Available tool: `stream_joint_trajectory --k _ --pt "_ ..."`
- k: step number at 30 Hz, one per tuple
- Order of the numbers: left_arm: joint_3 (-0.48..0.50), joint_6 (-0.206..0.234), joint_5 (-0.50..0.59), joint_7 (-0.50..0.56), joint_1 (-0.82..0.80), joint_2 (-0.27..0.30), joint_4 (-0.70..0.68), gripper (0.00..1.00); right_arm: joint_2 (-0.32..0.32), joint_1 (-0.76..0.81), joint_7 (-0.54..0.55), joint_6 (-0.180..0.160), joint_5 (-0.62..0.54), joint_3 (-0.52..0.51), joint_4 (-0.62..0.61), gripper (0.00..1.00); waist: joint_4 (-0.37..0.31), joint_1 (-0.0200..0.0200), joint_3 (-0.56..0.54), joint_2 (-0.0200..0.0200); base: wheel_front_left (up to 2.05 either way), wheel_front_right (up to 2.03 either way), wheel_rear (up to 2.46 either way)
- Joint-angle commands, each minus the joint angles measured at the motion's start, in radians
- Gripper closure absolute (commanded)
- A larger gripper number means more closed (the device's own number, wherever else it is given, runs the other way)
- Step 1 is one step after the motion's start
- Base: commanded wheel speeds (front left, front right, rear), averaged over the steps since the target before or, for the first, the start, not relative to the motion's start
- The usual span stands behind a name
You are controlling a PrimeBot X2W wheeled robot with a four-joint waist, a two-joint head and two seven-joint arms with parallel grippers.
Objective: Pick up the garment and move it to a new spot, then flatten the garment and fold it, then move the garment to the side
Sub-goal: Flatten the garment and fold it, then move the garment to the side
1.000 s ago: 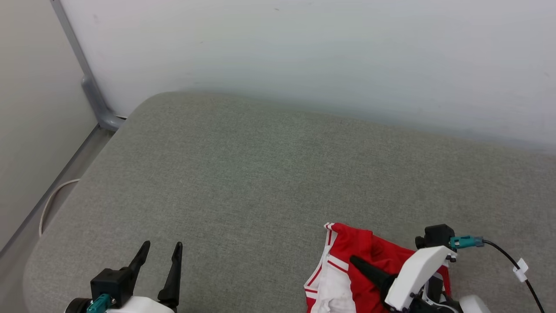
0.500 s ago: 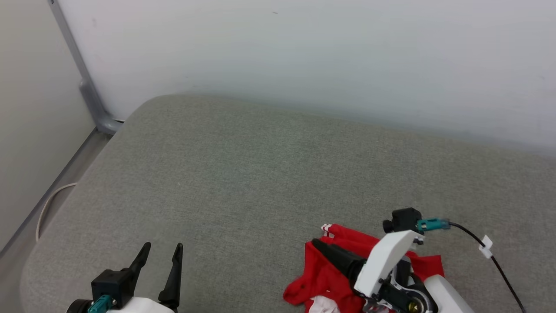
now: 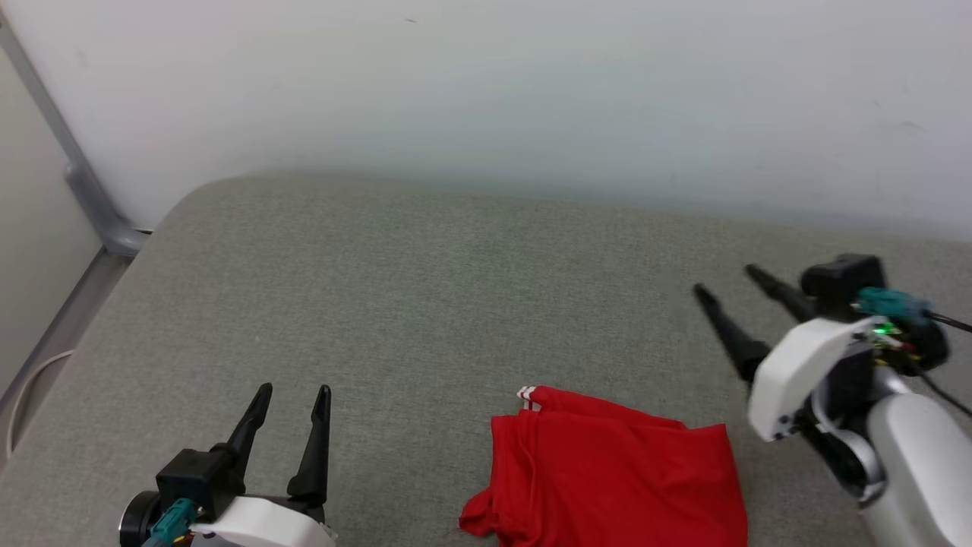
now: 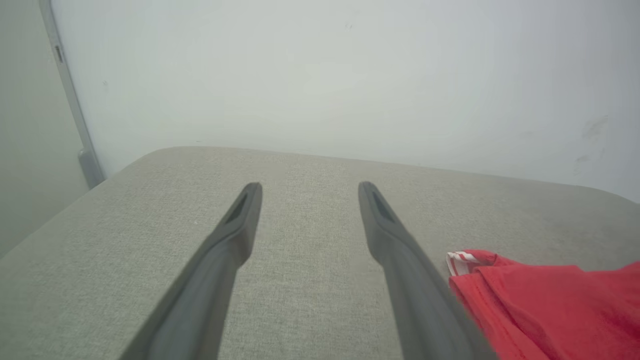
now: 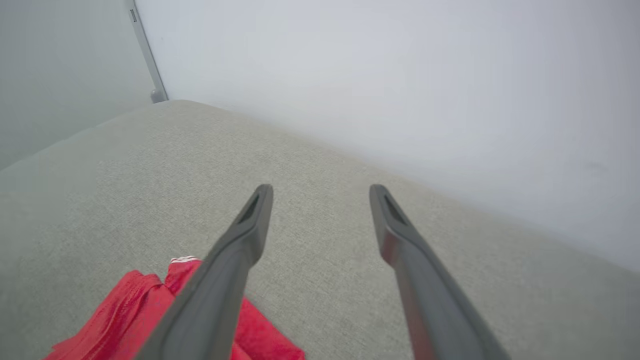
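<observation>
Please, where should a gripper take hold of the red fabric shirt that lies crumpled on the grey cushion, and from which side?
Probably the striped red-and-white trim corner of the red fabric shirt: it sticks out at the far left of the heap, with bare grey cushion beside it. Come from above on its left, the side of the open left gripper.

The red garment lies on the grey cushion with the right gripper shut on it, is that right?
No. The garment lies on the grey cushion, but the right gripper is open and clear of it, as the head view shows.
</observation>
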Motion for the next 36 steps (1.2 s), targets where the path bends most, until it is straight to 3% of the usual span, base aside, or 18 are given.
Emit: stream_joint_trajectory --k 1,9,14,18,27,36 --pt "0.009 -0.007 0.009 -0.002 -0.01 -0.012 -0.015 0.0 -0.025 0.034 -0.04 -0.001 -0.029 -0.03 -0.021 0.0 -0.015 0.0 0.008 -0.0001 0.0 0.0 0.0" --pt "0.032 -0.042 0.06 -0.002 -0.005 -0.05 -0.066 0.0 -0.109 0.147 -0.224 -0.001 -0.134 -0.177 -0.09 0.0 -0.056 0.0 0.03 -0.0001 0.0 0.0 0.0" --pt "0.061 -0.072 0.104 -0.002 0.013 -0.081 -0.093 0.0 -0.045 0.259 -0.326 -0.001 -0.154 -0.309 -0.138 0.0 -0.074 0.0 0.044 -0.0001 0.0 0.0 0.0" --pt "0.081 -0.098 0.118 -0.002 0.027 -0.11 -0.091 0.0 0.014 0.328 -0.378 -0.001 -0.146 -0.352 -0.17 0.0 -0.083 0.0 0.047 -0.0001 0.0 0.0 0.0" --pt "0.129 -0.132 0.185 -0.002 0.046 -0.156 -0.087 0.0 0.096 0.393 -0.416 -0.001 -0.171 -0.353 -0.184 0.0 -0.095 0.0 0.05 -0.0001 0.0 0.0 0.0" --pt "0.17 -0.159 0.24 -0.002 0.035 -0.186 -0.087 0.0 0.105 0.387 -0.403 -0.001 -0.159 -0.347 -0.177 0.0 -0.089 0.0 0.06 -0.0001 0.0 0.0 0.0"
